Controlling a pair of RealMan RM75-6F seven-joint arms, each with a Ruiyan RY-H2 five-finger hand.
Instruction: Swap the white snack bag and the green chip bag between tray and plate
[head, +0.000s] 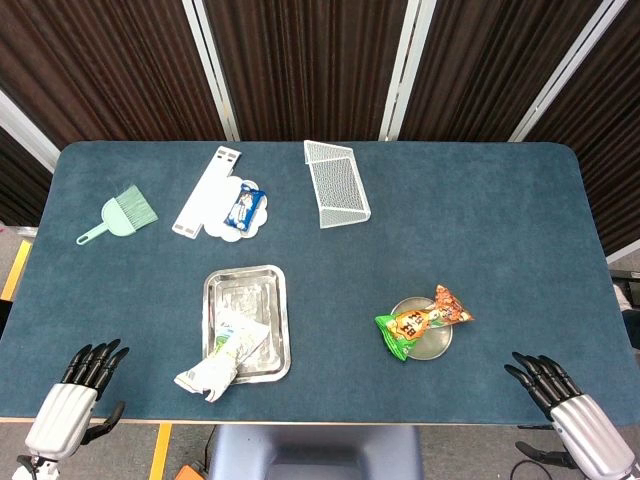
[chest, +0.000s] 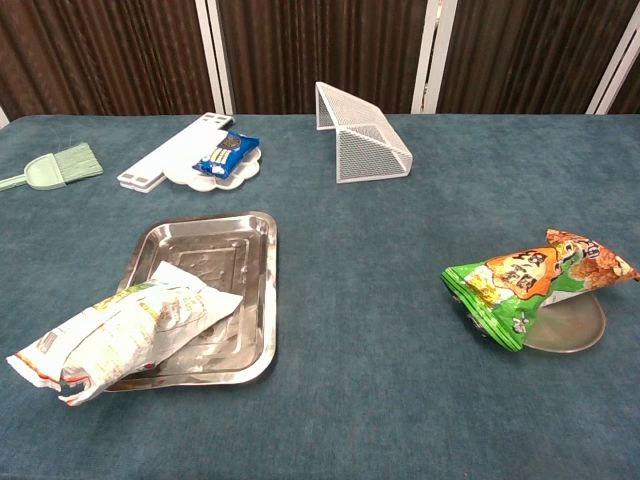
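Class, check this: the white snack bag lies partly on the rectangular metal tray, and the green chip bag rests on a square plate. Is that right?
Not quite: the plate under the green chip bag is round, as the head view shows. The white snack bag does lie partly on the rectangular metal tray.

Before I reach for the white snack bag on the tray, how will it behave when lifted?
The white snack bag looks crumpled and part empty, so it will probably sag and fold rather than stay stiff. One end overhangs the steel tray, which likely offers an easy pinch point there. It seems light, and its glossy film may slip in a loose grip.
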